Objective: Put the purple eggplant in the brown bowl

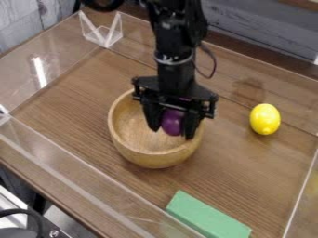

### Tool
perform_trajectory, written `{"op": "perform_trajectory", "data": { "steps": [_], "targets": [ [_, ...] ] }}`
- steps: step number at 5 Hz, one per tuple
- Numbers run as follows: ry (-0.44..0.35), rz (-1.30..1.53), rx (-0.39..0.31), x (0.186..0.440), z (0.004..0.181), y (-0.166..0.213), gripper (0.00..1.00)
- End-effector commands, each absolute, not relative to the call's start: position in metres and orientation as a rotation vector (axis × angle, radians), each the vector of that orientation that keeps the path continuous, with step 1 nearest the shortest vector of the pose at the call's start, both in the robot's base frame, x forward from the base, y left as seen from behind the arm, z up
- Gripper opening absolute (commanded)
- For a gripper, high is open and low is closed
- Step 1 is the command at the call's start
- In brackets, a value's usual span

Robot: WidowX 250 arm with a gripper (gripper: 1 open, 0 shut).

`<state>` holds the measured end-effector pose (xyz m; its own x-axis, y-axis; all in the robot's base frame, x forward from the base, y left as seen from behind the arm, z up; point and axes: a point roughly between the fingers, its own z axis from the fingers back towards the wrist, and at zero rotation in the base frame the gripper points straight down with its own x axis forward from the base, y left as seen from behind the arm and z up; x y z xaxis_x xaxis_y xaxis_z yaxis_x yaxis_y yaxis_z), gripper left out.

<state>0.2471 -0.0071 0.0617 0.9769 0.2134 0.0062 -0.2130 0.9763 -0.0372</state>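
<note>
— Where's the eggplant?
— Clamped in the pincer, hanging inside the brown bowl toward its right side; whether it touches the wood I cannot tell.
— Any writing to read?
— None legible on the lemon, the green block or the table.

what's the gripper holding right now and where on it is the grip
The gripper is shut on the purple eggplant, its fingers clamping the sides of the body, low over the brown bowl. Which end is up cannot be told.
</note>
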Motion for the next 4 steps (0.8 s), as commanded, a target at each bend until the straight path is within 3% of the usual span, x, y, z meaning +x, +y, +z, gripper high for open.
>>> {"op": "perform_trajectory", "data": {
  "steps": [1, 4],
  "targets": [
    [-0.043, 0.216, -0.039, 0.253, 0.07, -0.008, 1.0],
    [-0.089, 0.237, -0.095, 0.271, 0.095, -0.011, 1.0]
  ]
}}
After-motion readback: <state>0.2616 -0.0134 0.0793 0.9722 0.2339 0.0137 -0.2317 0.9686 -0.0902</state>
